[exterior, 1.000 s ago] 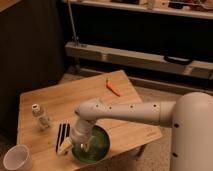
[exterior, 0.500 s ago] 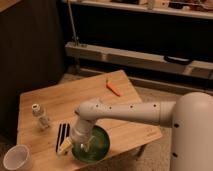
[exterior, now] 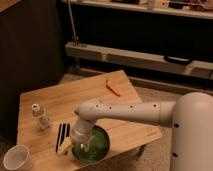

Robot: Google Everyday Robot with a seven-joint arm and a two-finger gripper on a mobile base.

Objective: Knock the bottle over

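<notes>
The bottle [exterior: 40, 116] is small and clear with a white cap. It stands upright near the left edge of the wooden table [exterior: 75, 100]. My gripper [exterior: 70, 145] is at the end of the white arm [exterior: 125, 112], low over the table's front edge, to the right of the bottle and a short way from it, just left of the green bowl [exterior: 97, 145]. It is open and empty, with something pale yellow by its tip.
A white cup [exterior: 17, 158] stands at the table's front left corner. Three dark strips [exterior: 62, 134] lie between the bottle and the gripper. An orange carrot-like object [exterior: 113, 88] lies at the far right of the table. A shelf [exterior: 140, 55] runs behind.
</notes>
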